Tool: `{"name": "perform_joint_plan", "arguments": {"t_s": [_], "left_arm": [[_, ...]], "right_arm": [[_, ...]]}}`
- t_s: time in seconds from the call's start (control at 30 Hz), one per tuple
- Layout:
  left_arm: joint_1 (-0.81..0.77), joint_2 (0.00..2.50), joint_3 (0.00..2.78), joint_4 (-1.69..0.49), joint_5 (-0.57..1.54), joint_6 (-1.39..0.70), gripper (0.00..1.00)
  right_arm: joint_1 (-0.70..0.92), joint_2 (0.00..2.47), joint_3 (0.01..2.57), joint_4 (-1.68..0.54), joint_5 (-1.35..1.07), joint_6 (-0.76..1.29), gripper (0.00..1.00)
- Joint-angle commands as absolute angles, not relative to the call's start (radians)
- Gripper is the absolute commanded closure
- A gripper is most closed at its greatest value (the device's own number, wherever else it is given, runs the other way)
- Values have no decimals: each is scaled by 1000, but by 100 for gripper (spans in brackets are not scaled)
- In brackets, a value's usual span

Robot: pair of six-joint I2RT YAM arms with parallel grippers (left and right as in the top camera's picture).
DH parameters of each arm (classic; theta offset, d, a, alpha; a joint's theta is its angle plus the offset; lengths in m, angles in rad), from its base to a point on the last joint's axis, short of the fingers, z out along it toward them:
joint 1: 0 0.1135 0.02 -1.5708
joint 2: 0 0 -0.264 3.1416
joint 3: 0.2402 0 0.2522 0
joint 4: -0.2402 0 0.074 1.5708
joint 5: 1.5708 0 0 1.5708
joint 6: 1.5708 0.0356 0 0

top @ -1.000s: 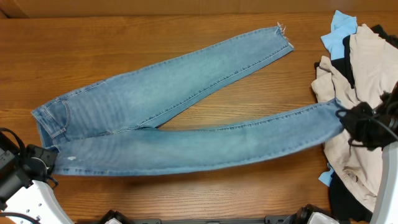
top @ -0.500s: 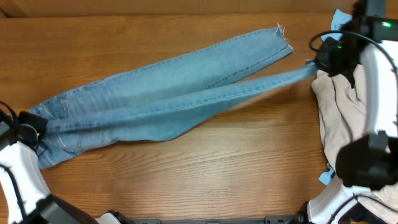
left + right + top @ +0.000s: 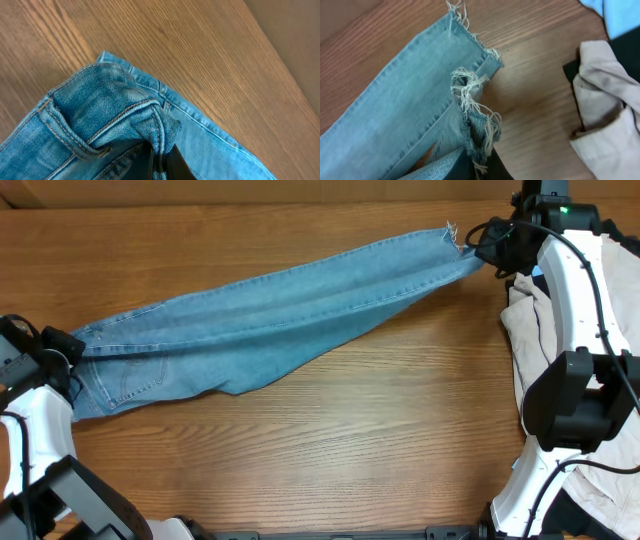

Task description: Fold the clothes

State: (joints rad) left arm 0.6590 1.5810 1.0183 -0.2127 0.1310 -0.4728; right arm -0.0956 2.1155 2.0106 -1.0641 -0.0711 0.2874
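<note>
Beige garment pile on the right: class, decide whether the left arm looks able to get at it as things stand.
Probably not: the left end effector is shut on the jeans at the waistband, at the opposite end of the table from the beige garments.

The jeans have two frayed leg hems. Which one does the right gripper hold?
The crumpled hem, at the bottom of the right wrist view, pinched in the right gripper. The flat hem lies spread on the table, untouched.

No readable text, no labels, no brand marks, no numbers, no signs anywhere
</note>
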Motion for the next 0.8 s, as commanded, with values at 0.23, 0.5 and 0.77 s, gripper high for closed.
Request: {"name": "perform_joint_plan", "arguments": {"t_s": [0.23,0.5,0.77], "left_arm": [[646,1657,1047,-151,66,-479,96],[645,1683,1047,-54,51,-480,94],[645,1707,1047,-44,44,-480,83]], "right_arm": [[-76,2179,2043,-978,-46,287,96],[-33,2242,2043,-922,-45,288,96],[-27,2283,2043,-858,-42,315,96]]}}
